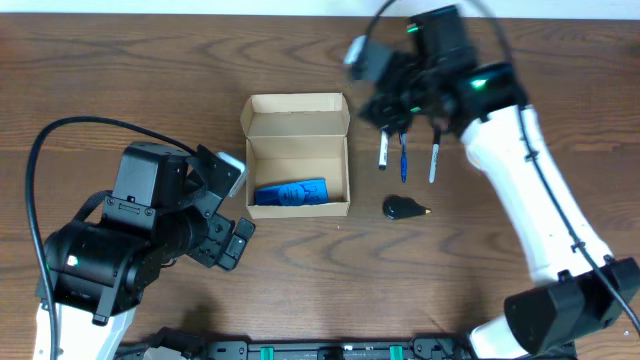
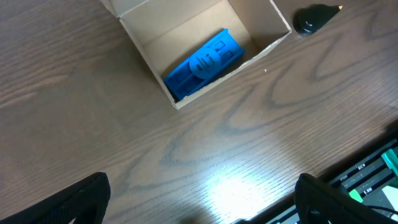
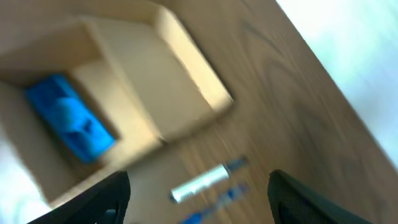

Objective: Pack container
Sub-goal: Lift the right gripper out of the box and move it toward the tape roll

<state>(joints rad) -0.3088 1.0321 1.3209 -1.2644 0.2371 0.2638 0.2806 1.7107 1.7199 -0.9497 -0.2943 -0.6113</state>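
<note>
The container (image 1: pixel 297 116) is a tan cardboard box, open, with its lid flap folded back. A blue block (image 1: pixel 290 193) lies inside along the near wall. Right of the box lie a white pen (image 1: pixel 383 150), a blue pen (image 1: pixel 403 160) and another white pen (image 1: pixel 434 160). My right gripper (image 1: pixel 405 120) hovers open above these pens. The blurred right wrist view shows the white pen (image 3: pixel 202 182) and blue pen (image 3: pixel 214 202) between the right gripper's (image 3: pixel 199 199) spread jaws. My left gripper (image 1: pixel 232 210) stands open and empty left of the box. The left wrist view has the container (image 2: pixel 180 37) and blue block (image 2: pixel 205 62) ahead of the left gripper (image 2: pixel 202 202).
A black teardrop-shaped object with a yellow tip (image 1: pixel 403 208) lies right of the box's near corner, below the pens. A black rail with green parts (image 1: pixel 330 350) runs along the table's front edge.
</note>
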